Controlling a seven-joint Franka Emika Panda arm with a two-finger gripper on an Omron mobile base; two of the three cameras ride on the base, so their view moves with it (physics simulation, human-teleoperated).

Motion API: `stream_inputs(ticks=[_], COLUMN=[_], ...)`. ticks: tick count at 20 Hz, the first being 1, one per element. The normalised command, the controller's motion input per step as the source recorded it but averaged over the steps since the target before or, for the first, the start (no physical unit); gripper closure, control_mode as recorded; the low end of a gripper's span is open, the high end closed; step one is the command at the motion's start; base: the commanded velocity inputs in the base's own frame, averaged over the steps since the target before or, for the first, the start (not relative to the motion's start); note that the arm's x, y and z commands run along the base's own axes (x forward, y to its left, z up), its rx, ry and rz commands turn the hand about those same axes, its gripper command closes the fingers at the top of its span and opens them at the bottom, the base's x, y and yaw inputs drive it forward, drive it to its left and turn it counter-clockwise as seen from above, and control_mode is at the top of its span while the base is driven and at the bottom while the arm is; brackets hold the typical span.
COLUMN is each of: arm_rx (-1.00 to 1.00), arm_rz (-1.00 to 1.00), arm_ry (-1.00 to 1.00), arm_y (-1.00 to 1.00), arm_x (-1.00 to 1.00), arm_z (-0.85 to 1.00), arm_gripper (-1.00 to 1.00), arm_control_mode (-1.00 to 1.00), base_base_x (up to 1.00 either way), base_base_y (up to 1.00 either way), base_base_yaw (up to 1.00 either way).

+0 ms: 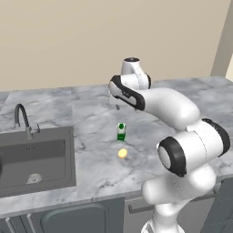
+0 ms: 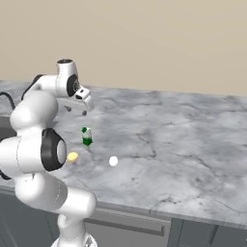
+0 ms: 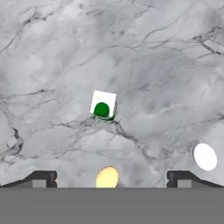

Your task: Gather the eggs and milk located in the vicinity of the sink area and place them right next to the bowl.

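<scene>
Two wide-open fingers of the dark gripper [image 3: 109, 177] hover above the grey marble counter [image 3: 166, 65], empty, the small white-and-green milk carton [image 3: 103, 106] upright almost directly beneath, slightly ahead.

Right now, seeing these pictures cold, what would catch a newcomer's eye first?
The big white arm reaching over the grey marble counter, its open tool hanging above a small green-and-white milk carton that stands upright. Beside the carton lie a yellowish round thing and a white egg, apart from each other. On the left of the left base view sits the dark sink with its curved faucet.
</scene>
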Motion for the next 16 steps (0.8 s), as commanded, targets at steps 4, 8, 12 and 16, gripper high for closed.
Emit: stream_inputs(ticks=[4, 8, 12, 16], arm_rx=[0.01, -0.02, -0.01, -0.01], arm_rz=[0.00, 0.00, 0.06, 0.05], arm_ry=[-0.03, -0.04, 0.00, 0.02], arm_y=[0.00, 0.00, -0.02, 0.00], arm_x=[0.53, 0.25, 0.03, 0.00], arm_z=[-0.48, -0.38, -0.28, -0.40], arm_gripper=[-1.00, -1.00, -1.00, -1.00], arm_control_mode=[-1.00, -1.00, -1.00, -1.00], base_base_x=[0.00, 0.00, 0.00, 0.00], base_base_y=[0.00, 0.00, 0.00, 0.00], base_base_yaw=[0.00, 0.00, 0.00, 0.00])
